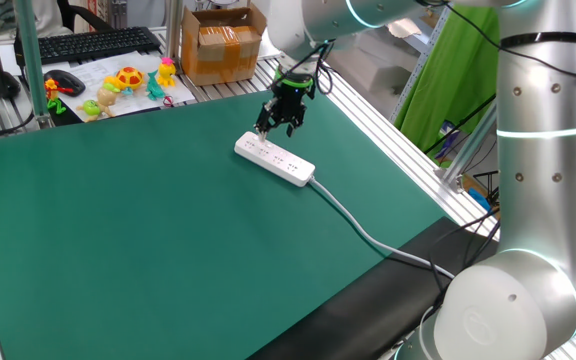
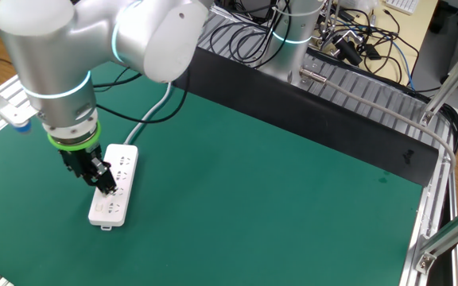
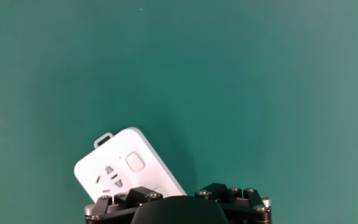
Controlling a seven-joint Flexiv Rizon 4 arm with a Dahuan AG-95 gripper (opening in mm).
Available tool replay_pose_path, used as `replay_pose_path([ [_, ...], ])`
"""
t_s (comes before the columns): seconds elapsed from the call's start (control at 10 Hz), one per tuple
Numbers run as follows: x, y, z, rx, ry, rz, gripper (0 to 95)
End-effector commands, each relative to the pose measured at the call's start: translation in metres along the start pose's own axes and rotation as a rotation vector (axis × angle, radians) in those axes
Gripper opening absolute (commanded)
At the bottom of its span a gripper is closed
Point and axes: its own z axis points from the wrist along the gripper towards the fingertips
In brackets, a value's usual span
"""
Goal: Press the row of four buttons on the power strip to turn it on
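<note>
The white power strip (image 1: 274, 160) lies flat on the green mat, and its grey cable (image 1: 368, 233) trails off to the right. My gripper (image 1: 277, 127) points down over the strip's end farthest from the cable, fingers spread with a gap and nothing held. In the other fixed view the gripper (image 2: 102, 181) is low over the power strip (image 2: 114, 184), with one fingertip (image 2: 106, 188) at its top face; contact is unclear. The hand view shows the rounded end of the power strip (image 3: 126, 168) with one of the buttons (image 3: 135, 163) just ahead of my left finger (image 3: 135, 194). The other buttons are hidden.
A cardboard box (image 1: 223, 45), several plastic toys (image 1: 128, 80), a keyboard (image 1: 93, 42) and a mouse (image 1: 65, 82) sit beyond the mat's far edge. An aluminium rail (image 1: 388, 130) runs along the right side. Loose cables (image 2: 356, 40) lie behind the table.
</note>
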Motion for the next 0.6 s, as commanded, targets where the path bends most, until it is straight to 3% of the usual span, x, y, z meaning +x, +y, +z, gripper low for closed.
replay_pose_path([
  [0.1, 0.002, -0.003, -0.001, 0.032, -0.004, -0.023, 76.0],
  [0.6, 0.004, -0.017, 0.004, 0.030, -0.009, -0.042, 76.0],
])
